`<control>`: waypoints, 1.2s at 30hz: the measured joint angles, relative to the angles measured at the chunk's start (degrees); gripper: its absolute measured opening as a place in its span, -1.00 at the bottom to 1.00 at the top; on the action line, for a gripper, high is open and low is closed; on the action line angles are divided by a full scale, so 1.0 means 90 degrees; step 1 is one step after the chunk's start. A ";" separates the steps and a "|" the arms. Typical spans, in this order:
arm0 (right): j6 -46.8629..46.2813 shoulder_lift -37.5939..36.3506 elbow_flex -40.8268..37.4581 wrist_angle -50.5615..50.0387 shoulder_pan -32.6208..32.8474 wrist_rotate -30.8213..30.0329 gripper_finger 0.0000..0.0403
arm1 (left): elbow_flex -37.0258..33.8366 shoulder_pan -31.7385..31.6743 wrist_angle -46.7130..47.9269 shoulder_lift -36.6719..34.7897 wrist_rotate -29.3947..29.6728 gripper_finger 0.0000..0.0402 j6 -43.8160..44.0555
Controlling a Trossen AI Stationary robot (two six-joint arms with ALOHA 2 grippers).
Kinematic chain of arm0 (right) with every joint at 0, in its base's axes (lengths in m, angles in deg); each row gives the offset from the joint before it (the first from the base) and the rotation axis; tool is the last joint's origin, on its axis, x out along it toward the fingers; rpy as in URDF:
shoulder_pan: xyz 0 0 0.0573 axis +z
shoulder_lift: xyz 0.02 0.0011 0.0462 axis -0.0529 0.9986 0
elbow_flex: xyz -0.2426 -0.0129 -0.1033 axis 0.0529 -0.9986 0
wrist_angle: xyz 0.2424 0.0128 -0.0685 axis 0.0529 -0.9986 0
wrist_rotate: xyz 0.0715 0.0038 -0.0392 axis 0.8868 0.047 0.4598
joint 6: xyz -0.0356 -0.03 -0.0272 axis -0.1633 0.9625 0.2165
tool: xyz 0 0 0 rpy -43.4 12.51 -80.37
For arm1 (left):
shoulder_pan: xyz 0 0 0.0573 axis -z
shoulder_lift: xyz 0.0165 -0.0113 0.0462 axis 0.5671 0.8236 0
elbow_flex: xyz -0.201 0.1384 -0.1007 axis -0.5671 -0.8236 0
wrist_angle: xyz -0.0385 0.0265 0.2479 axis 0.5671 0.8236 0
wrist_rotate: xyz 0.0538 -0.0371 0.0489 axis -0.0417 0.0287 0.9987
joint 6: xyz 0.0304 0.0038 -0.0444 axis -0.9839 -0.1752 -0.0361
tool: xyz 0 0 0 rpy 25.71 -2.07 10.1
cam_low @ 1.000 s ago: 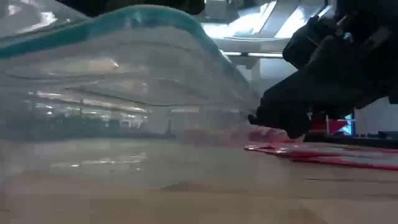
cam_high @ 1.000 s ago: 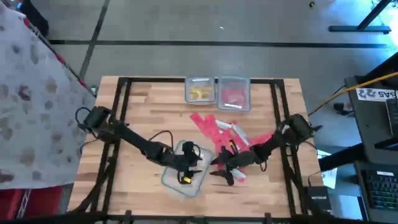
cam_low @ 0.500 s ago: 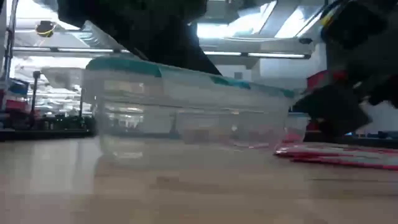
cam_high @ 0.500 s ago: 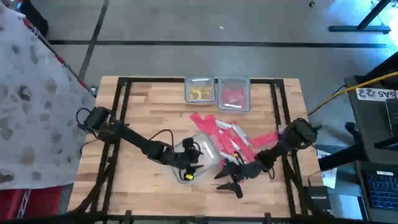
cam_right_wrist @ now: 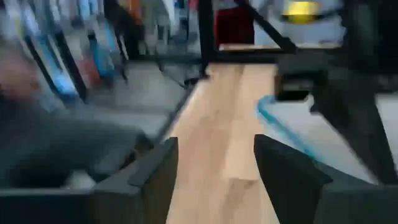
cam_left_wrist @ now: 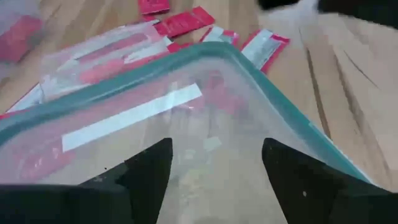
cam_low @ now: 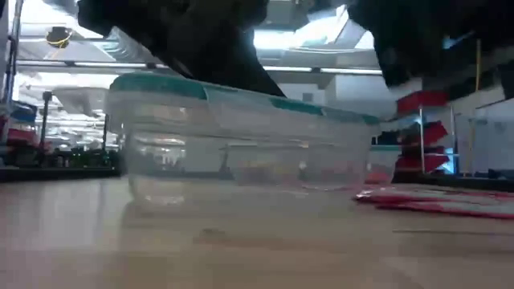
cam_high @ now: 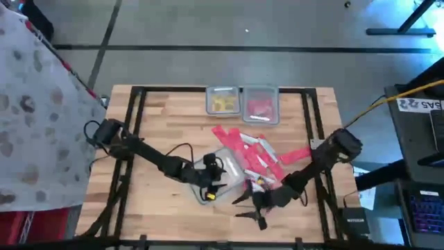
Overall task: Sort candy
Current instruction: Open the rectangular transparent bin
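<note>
A clear tub (cam_high: 227, 169) with a teal-rimmed lid (cam_left_wrist: 186, 112) stands upright mid-table, its far right side against the candy. The candy (cam_high: 253, 149), flat red and pink packets, lies spread across the wood toward the right; it also shows in the low view (cam_low: 434, 201) and the left wrist view (cam_left_wrist: 186, 22). My left gripper (cam_high: 211, 187) hangs open over the near part of the lid (cam_left_wrist: 214, 168). My right gripper (cam_high: 253, 208) is open near the front edge, right of the tub, with nothing between its fingers (cam_right_wrist: 214, 168). My left gripper's fingers (cam_left_wrist: 149, 174) slant down over the tub's clear lid near its near edge; I cannot tell whether they touch it.
Two small clear tubs stand at the far edge, one with yellow pieces (cam_high: 223, 101) and one with red packets (cam_high: 261, 104). Black frame rails (cam_high: 133, 125) run along the table's left and right sides. Bare wood lies at the near left (cam_high: 152, 201).
The tub, tilted at the near edge a second ago, has gone toward the far right and stands upright beside the candy. My right gripper has drawn back from it toward the near edge, risen and rolled. My left gripper has risen a little.
</note>
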 joint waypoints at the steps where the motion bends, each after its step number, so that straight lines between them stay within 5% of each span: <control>1: 0.0412 0.0012 0.0313 -0.0846 -0.0004 -0.0002 -0.08 | -0.0012 0.0001 0.0110 -0.0125 -0.0005 0.19 -0.0029; 5: 0.1549 0.0278 0.1541 -0.3719 -0.0005 -0.0290 -0.09 | -0.0027 0.0040 0.0434 -0.0558 0.0011 0.19 -0.0081; 8: 0.2348 0.0487 0.2083 -0.4595 -0.0005 -0.0587 -0.09 | -0.0008 0.0051 0.0749 -0.0687 0.0159 0.19 0.0019; 15: 0.4504 0.0787 0.2388 -0.4602 -0.0010 -0.0724 -0.09 | -0.0168 0.0031 0.1051 -0.0535 0.0299 0.19 0.0618; 24: 0.4317 0.0787 0.2511 -0.4276 -0.0008 -0.1890 -0.07 | -0.0229 0.0044 0.0980 -0.0478 0.0325 0.19 0.0821; 32: 0.4314 0.0853 0.2511 -0.4573 -0.0070 -0.1725 0.37 | -0.0229 0.0044 0.0984 -0.0469 0.0311 0.19 0.0803; 36: 0.4496 0.1120 0.2511 -0.4705 -0.0128 -0.2494 0.50 | -0.0229 0.0044 0.0985 -0.0469 0.0294 0.19 0.0805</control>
